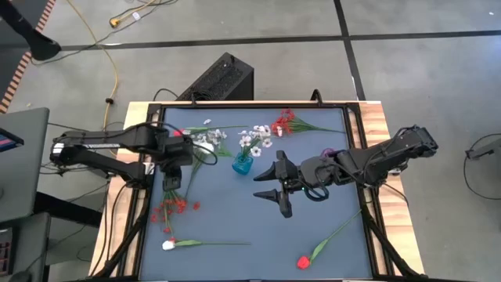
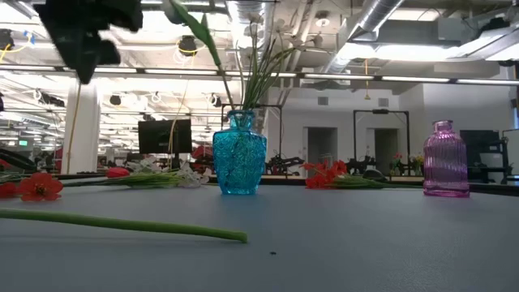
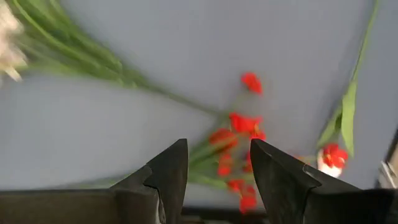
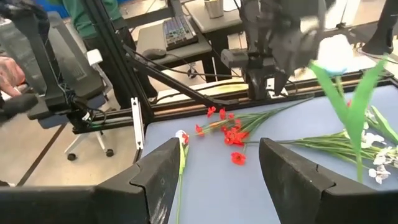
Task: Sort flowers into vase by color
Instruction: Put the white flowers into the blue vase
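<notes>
Your two arms are dark, nearly black, built of boxy jointed links. The left gripper [image 3: 214, 177] has two matte black wedge-shaped fingers with angled inner faces; the right gripper [image 4: 214, 177] matches, its fingers broad and faceted.

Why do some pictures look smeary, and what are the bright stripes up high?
In the left wrist view the red spray and green stems look smeared. In the right wrist view the near white bud is soft. In the low view, ceiling lights glare bright behind the blue vase.
</notes>
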{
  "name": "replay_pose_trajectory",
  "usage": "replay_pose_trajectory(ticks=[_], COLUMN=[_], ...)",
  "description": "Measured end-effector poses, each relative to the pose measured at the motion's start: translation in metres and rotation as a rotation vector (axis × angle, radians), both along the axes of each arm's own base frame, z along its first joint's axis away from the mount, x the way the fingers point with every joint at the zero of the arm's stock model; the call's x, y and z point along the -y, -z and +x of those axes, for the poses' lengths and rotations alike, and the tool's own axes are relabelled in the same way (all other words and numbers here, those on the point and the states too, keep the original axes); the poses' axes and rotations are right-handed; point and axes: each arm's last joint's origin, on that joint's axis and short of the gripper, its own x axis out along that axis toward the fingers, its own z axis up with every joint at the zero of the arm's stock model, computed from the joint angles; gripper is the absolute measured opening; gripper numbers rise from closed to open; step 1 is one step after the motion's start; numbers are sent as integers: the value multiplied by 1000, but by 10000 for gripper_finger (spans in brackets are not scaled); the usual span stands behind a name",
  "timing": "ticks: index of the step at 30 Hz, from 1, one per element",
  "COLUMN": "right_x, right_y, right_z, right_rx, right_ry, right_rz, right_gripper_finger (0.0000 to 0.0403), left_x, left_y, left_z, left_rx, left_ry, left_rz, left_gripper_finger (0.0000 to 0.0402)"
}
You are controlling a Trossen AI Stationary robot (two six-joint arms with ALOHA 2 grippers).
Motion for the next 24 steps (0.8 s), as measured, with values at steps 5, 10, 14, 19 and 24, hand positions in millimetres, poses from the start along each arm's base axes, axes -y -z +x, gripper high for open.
replay_pose_trajectory(ticks=[5, 10, 14, 19, 24], right_x=[3, 6, 7, 12, 17], right_y=[1, 1, 1, 0, 1], right_z=[1, 2, 2, 4, 5], right_rx=[-10, -11, -10, -6, -7], right_ry=[8, 9, 12, 29, 46], right_rz=[-4, -2, -1, 0, 3], right_gripper_finger=[244, 244, 244, 244, 244], left_x=[3, -2, -11, -19, -28], left_y=[-21, -34, -29, 6, 62], left_z=[-15, -48, -67, -61, -39], left_rx=[219, 364, 469, 464, 367], left_ry=[30, -175, -550, -811, -844], left_rz=[18, 169, 238, 175, 58], left_gripper_finger=[163, 163, 163, 163, 163])
